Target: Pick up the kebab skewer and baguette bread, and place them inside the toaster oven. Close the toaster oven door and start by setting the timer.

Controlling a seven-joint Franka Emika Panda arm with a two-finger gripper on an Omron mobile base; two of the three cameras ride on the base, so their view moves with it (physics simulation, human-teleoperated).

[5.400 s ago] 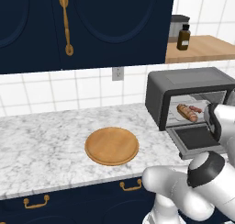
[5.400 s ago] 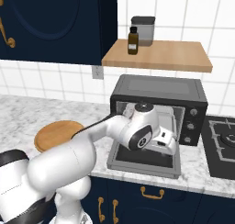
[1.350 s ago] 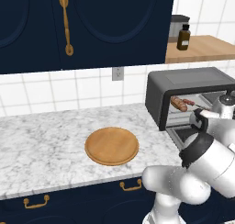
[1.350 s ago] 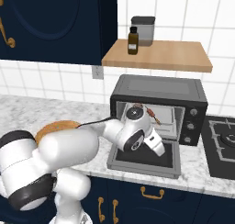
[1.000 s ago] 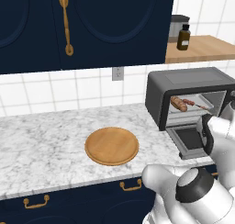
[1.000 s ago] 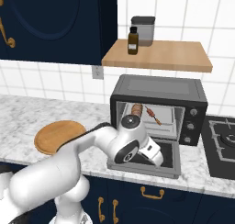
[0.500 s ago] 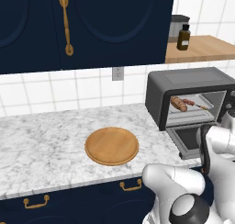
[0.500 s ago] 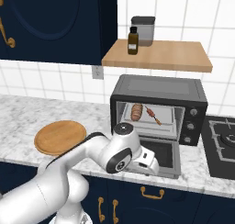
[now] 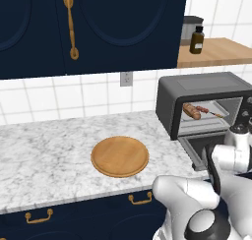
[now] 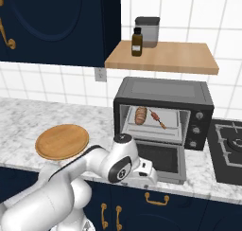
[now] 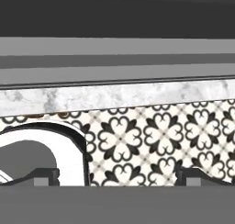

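I am in a kitchen with a white tiled wall (image 9: 59, 99) and big dark blue cupboards (image 9: 123, 22) up high. One of the two cupboard doors I can see has one long gold handle (image 9: 70, 25). Below them runs one long white and grey marble counter (image 9: 44, 160). Under it are more dark blue drawers with small gold handles (image 9: 140, 198); I count two from the left side and three from the right side.

On the counter stands one dark grey boxy toaster oven (image 10: 163, 109) with small round knobs (image 10: 195, 129) on its right side. Its wide dark toaster oven door with the glass window (image 10: 158, 161) hangs open and lies flat, out over the counter. Inside, on the rack, lie one small golden-brown baguette bread (image 10: 141, 115) and one thin kebab skewer with dark meat bits (image 10: 158, 118). The bread is on the left and the skewer is just beside it on the right.

Above the oven is one light wooden shelf (image 10: 163, 58). It holds one grey box-shaped tin (image 10: 147, 31) and one small brown bottle (image 10: 137, 42), just beside each other.

Left of the oven, one round wooden board (image 9: 119, 156) lies flat on the counter. Right of the oven is one black stove top (image 10: 229, 149).

My claw (image 11: 118, 175) is just above the counter's front edge, pointing at a black and white flower-pattern floor (image 11: 156, 136). Its two dark tips are spread wide apart and hold nothing.
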